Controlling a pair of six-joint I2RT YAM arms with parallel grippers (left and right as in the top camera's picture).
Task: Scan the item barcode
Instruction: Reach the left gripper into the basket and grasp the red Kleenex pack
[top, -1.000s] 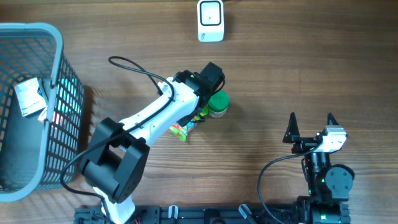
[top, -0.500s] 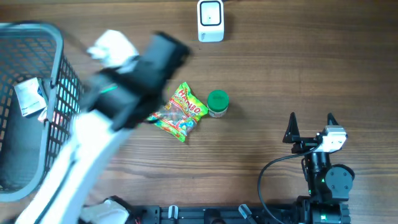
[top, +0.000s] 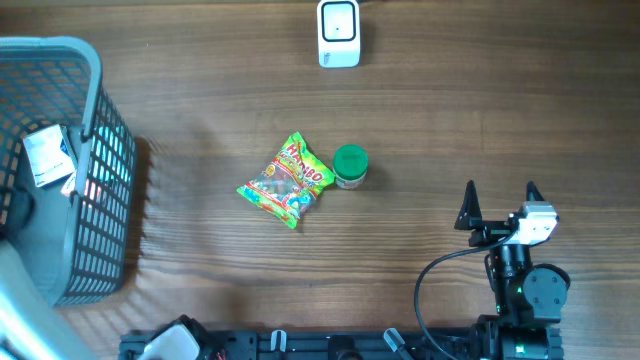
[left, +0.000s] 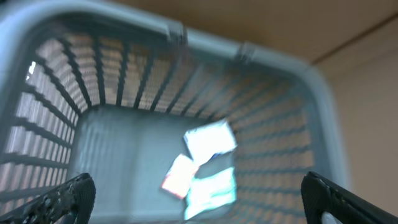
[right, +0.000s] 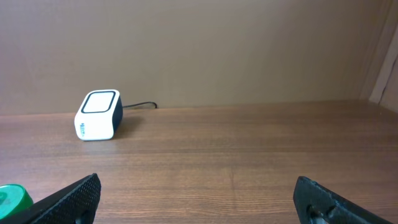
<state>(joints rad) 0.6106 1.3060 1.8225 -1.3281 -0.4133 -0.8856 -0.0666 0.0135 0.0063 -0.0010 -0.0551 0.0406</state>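
The left arm has swung off the wooden surface, where a second ago its closed pincer sat over the Haribo candy bag and the green-lidded jar. The left pincer now hangs wide and empty above the grey basket (white packets lie inside). Bag and jar lie side by side, well short of the barcode scanner, so a fresh pick seems needed; the right pincer stands wide, idle.
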